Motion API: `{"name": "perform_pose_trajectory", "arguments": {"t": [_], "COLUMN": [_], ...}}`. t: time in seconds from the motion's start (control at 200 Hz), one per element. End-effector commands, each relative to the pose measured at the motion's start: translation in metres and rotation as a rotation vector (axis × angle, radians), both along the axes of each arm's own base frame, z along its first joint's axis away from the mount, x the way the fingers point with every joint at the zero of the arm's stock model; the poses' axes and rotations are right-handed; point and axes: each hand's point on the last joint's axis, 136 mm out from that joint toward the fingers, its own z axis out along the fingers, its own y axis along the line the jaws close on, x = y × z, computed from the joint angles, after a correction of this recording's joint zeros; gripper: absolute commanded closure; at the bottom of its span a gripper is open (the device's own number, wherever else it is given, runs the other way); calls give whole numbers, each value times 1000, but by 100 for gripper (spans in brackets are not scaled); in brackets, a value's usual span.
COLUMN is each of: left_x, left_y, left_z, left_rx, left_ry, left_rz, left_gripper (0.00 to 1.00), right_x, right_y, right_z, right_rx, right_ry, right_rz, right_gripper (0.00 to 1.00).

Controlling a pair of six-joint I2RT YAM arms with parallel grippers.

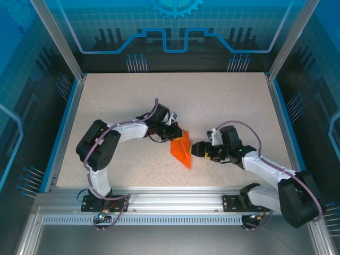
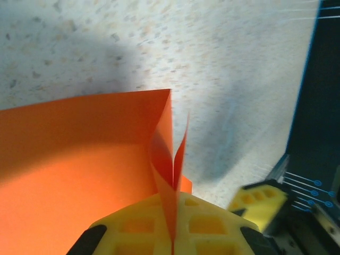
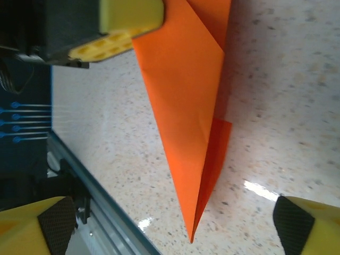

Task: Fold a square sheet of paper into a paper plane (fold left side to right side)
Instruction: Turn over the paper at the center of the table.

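Speckled tabletop (image 1: 122, 106) holds the orange paper (image 1: 182, 150), creased to a narrow dart. My left gripper (image 1: 175, 133) pinches its wide end, raising a flap; my right gripper (image 1: 197, 149) sits spread open just beside. Next, I judge: carry the flap rightward and press.

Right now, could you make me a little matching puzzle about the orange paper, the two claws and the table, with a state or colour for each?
Things:
1 paper plane
2 left gripper
3 right gripper
4 table

Descriptions:
A open, beside the paper
B speckled beige
C orange, pointed tip toward the arm bases
D shut on the paper's wide end

Pairs: 1-C, 2-D, 3-A, 4-B
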Motion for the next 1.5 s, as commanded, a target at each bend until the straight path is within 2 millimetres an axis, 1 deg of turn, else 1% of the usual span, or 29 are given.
{"name": "perform_pose_trajectory", "arguments": {"t": [0.0, 0.12, 0.215, 0.265, 0.39, 0.47, 0.55, 0.61, 0.75, 0.82, 1.0, 1.13, 1.22, 1.31, 1.42, 1.491], "left_x": [15, 23, 25, 25, 24, 23, 21, 19, 16, 14, 10, 9, 7, 7, 6, 4], "left_y": [12, 20, 21, 21, 18, 16, 14, 13, 13, 13, 12, 11, 10, 9, 9, 9], "left_z": [47, 73, 90, 99, 115, 123, 126, 127, 125, 122, 122, 122, 122, 122, 124, 125], "left_rx": [-27, -63, -92, -111, -170, -200, -228, -250, -259, -263, -290, -303, -318, -328, -340, -341], "left_ry": [-100, -130, -152, -161, -172, -175, -161, -154, -142, -133, -129, -139, -141, -143, -153, -160], "left_rz": [30, 67, 81, 86, 95, 95, 93, 90, 87, 87, 83, 76, 69, 64, 56, 52], "left_gripper": [95, 96, 96, 96, 96, 96, 96, 96, 96, 96, 96, 96, 96, 93, 87, 76], "right_x": [-1, -1, -1, -1, -1, 2, 6, 11, 21, 25, 37, 41, 42, 41, 40, 40], "right_y": [12, 23, 33, 37, 46, 55, 62, 65, 68, 66, 51, 43, 40, 39, 38, 37], "right_z": [14, 24, 37, 39, 40, 48, 55, 60, 84, 93, 106, 111, 109, 105, 97, 93], "right_rx": [122, 218, 294, 306, 330, 374, 394, 405, 445, 448, 453, 451, 441, 431, 416, 406], "right_ry": [8, 5, -18, -15, 22, 20, 17, 8, -58, -81, -127, -140, -135, -111, -77, -63], "right_rz": [48, 71, 105, 116, 128, 138, 146, 134, 125, 115, 49, 16, -2, -13, -28, -38], "right_gripper": [0, 0, 0, 0, 0, 1, 2, 7, 18, 25, 34, 39, 44, 52, 64, 70]}}
